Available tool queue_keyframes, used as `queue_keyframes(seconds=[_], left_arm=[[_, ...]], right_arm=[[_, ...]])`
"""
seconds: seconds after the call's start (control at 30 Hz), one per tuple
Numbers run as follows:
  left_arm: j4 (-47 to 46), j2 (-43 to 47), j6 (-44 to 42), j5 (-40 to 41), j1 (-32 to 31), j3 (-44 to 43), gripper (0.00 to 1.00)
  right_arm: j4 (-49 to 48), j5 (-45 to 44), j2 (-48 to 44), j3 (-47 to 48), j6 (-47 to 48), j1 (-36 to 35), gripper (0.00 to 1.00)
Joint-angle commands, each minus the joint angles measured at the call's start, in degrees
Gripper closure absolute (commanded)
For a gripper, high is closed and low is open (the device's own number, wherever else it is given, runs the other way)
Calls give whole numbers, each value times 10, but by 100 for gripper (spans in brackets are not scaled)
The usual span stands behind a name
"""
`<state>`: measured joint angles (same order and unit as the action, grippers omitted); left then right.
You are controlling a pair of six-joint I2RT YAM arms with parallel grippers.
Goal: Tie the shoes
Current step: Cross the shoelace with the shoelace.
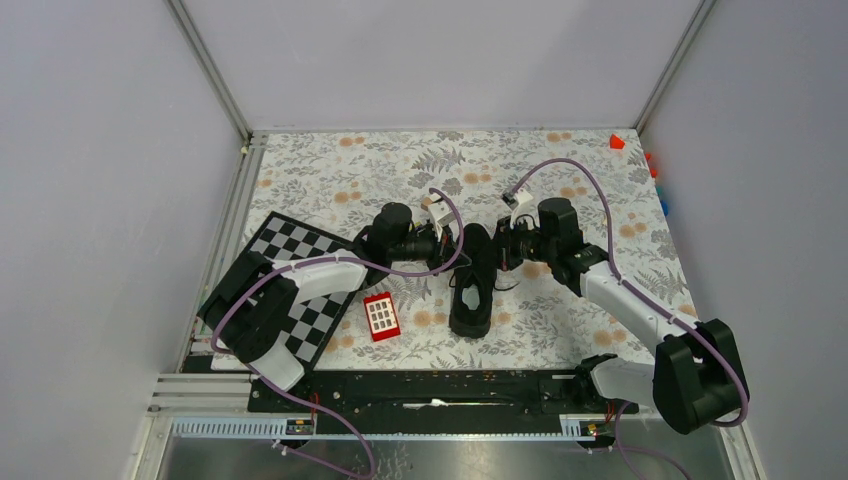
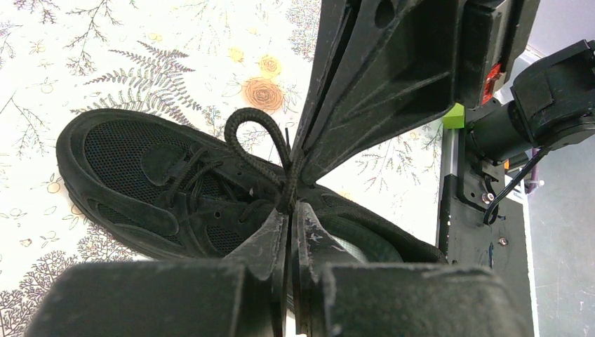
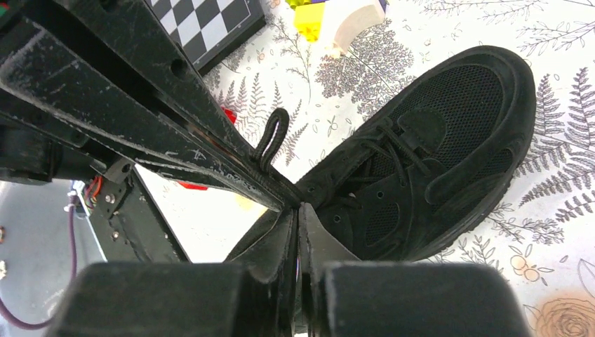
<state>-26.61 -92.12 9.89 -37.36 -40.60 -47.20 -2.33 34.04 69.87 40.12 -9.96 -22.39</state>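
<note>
My black left gripper (image 2: 291, 200) is pinched tight on the first lace loop (image 2: 256, 137), thin black cord. Between both arms, mid floral table (image 1: 320, 170), lies the all-black mesh sneaker (image 1: 471, 318), long axis running away from me, toe far. My black right gripper (image 3: 295, 203) looks clamped on the second lace loop (image 3: 270, 140), equally near.

A fern-and-flower printed surface (image 1: 350, 170) fills the top view. Left of centre lies a black-and-white checkerboard (image 1: 290, 245). Just right of its lower corner is a red block (image 1: 381, 316) with a grid of white squares. A small red piece (image 1: 617, 142) sits in the upper right corner. At the top of the right wrist view, side by side, are a yellow block (image 3: 309, 20) and a white arch (image 3: 354, 20).
</note>
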Motion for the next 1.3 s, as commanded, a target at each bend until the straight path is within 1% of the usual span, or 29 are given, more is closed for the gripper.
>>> queue_keyframes(seconds=[0.0,0.17,0.33,0.57,0.83,1.1,1.27], left_arm=[[-25,25,-11,-10,3,-2,100],[-22,25,-14,-10,4,-3,100],[-17,27,-17,-13,5,-1,100],[-5,33,-26,-18,5,-1,100],[-1,37,-33,-28,5,3,100],[7,34,-35,-37,5,-1,100],[8,34,-34,-39,4,-1,100]], right_arm=[[-27,15,-16,16,0,-5,100],[2,35,-23,15,2,-9,100],[10,43,-10,16,3,-20,100],[-20,26,14,18,-16,-26,100],[-23,-8,42,31,-23,-26,100],[-46,-32,36,27,-41,-26,100],[-72,-20,31,25,-57,-26,100]])
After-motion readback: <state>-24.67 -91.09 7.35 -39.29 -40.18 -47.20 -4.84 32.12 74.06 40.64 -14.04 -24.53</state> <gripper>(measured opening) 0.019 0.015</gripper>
